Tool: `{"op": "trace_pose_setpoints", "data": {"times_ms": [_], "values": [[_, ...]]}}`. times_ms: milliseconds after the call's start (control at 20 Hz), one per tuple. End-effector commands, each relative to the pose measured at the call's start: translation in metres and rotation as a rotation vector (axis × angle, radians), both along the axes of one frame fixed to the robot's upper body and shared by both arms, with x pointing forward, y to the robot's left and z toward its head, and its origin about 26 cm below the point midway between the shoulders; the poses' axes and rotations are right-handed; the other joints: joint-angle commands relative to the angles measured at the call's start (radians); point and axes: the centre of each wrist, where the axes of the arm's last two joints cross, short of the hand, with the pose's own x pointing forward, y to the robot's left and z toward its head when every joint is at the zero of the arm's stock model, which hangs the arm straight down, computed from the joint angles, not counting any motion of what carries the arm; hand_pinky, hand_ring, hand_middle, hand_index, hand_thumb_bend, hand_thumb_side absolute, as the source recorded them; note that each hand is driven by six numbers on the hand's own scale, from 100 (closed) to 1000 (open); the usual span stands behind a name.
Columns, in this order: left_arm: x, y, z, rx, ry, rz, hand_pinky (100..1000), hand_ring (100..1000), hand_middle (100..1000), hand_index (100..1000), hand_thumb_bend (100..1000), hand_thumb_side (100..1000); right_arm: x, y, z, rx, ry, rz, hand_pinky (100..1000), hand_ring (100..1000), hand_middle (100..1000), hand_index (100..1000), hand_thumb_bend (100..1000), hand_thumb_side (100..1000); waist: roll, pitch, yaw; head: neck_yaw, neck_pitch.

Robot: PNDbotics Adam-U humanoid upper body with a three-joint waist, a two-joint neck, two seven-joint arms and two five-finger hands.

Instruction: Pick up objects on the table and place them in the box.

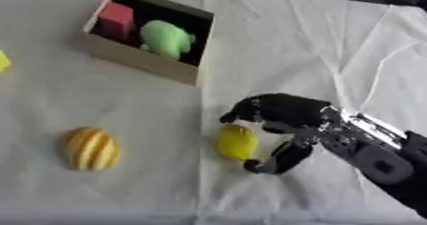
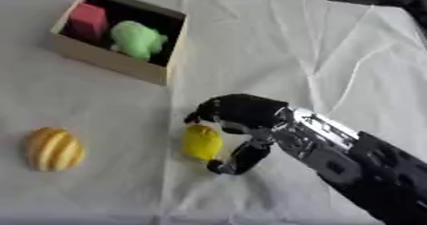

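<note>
The lemon (image 1: 237,142), a small yellow rounded fruit, lies on the white cloth (image 1: 275,43) near the middle of the table, just below and to the right of the box. It sits in the gap of the right hand (image 1: 279,112): the fingers (image 1: 242,112) arch over its top from the right, their tips coming down at its upper edge, while the thumb (image 1: 271,162) reaches under and round to its lower right, its tip just beside the fruit's bottom. The fingers are curled round the lemon on both sides, cupping it; whether they press on its skin or stand just clear cannot be told. The lemon rests on the cloth, not lifted.

The arm (image 1: 371,148), black with silver joints, runs from the hand down to the lower right corner.

To the left, well apart from the lemon, a striped orange-yellow bread bun lies on the cloth. At the left edge a bit of something yellow (image 1: 3,60) shows.

The box (image 1: 142,59), shallow and pale-walled with a dark inside, stands askew at the upper left. In it are a red block (image 1: 116,20) on the left and a green rounded thing (image 1: 167,38) beside it on the right, the two nearly touching.
</note>
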Motion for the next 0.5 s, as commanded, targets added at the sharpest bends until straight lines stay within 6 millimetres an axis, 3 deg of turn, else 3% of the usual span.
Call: {"op": "trace_pose_setpoints", "data": {"times_ms": [50,250,350,500], "values": [[-0.0008,-0.0006,0.0085,0.011,-0.028,-0.01,728,859,727,817,126,578,0.0017,-0.0022,-0.001,-0.002,-0.018,-0.016,832,867,726,900,362,267,-0.002,-0.011,0.002,-0.005,0.004],[-0.0007,-0.0012,0.0081,0.009,-0.027,-0.012,728,859,727,817,125,580,0.0033,-0.0022,-0.0038,0.0,-0.028,-0.037,818,848,652,849,343,194,-0.002,-0.009,0.002,-0.007,0.004],[-0.0007,-0.0012,0.0079,0.008,-0.026,-0.012,728,859,727,817,125,581,0.0039,-0.0021,-0.0048,0.007,-0.037,-0.052,803,824,603,804,290,118,-0.003,-0.008,0.002,-0.007,0.004],[-0.0007,-0.001,0.0077,0.007,-0.025,-0.012,729,859,727,817,124,582,0.0036,-0.0011,-0.0037,0.06,-0.06,-0.07,781,783,543,736,156,100,-0.002,-0.008,0.003,-0.006,0.004]]}}
